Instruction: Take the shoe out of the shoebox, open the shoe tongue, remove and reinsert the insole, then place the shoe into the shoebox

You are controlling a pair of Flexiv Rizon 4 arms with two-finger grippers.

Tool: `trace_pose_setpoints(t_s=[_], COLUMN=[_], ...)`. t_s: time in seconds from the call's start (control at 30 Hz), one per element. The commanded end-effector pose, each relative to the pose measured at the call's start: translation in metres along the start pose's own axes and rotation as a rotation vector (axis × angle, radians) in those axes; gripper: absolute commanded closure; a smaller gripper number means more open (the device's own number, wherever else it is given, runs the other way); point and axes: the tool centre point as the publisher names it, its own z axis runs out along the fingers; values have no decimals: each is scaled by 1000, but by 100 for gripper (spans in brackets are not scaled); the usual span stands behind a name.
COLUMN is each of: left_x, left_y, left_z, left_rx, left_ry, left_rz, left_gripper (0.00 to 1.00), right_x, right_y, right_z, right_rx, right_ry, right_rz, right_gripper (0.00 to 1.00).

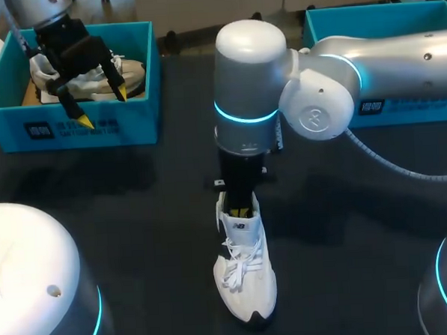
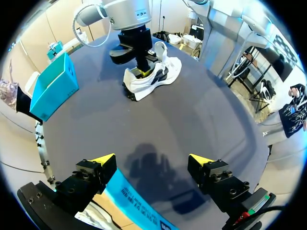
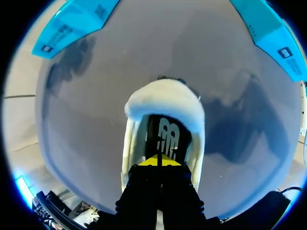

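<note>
The white lace-up sneaker (image 1: 246, 279) is standing upright on the dark table (image 1: 136, 217), out of any box, toward 6 o'clock from the table's middle, with its toe pointing to 6 and its heel to 12. The right gripper (image 3: 159, 161) is reaching straight down into the shoe's mouth with its yellow tips pressed together over the black insole (image 3: 168, 136). I cannot tell whether they are pinching the insole's edge.

The sneaker is probably light and soft in the upper and stiffer at the sole, so it is likely tipping or sliding easily if pulled from one side. The heel collar or the sole's sides are looking like the firm places to hold. The insole is likely thin and floppy, best pinched at its heel end. The loose laces and the tongue (image 1: 240, 225) are crowding the opening.

At 10 o'clock the left gripper (image 1: 103, 108) is hanging wide open, holding nothing, over a teal cardboard shoebox (image 1: 71, 130) with another pale shoe (image 1: 132, 71) lying in it. A second teal box (image 1: 329, 28) is sitting at 2 o'clock, partly behind the right arm.
</note>
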Motion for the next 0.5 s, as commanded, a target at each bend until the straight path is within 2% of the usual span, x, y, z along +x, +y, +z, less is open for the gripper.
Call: trace_pose_setpoints(t_s=[0.03, 0.3, 0.4, 0.5], left_x=[1, 1, 1, 1], left_y=[0, 0, 0, 0], left_z=[-1, -1, -1, -1], left_rx=[-2, -2, -2, -2], left_ry=[1, 1, 1, 1], left_rz=[0, 0, 0, 0], left_gripper=[0, 0, 0, 0], right_x=[7, 3, -1, -5], right_y=[-4, -12, -14, -14], right_z=[-3, -5, -4, -5], right_rx=[-6, 12, 17, 32], right_ry=[-26, -7, 5, 5], right_rz=[4, 0, -6, -12], right_gripper=[100, 100, 94, 78])
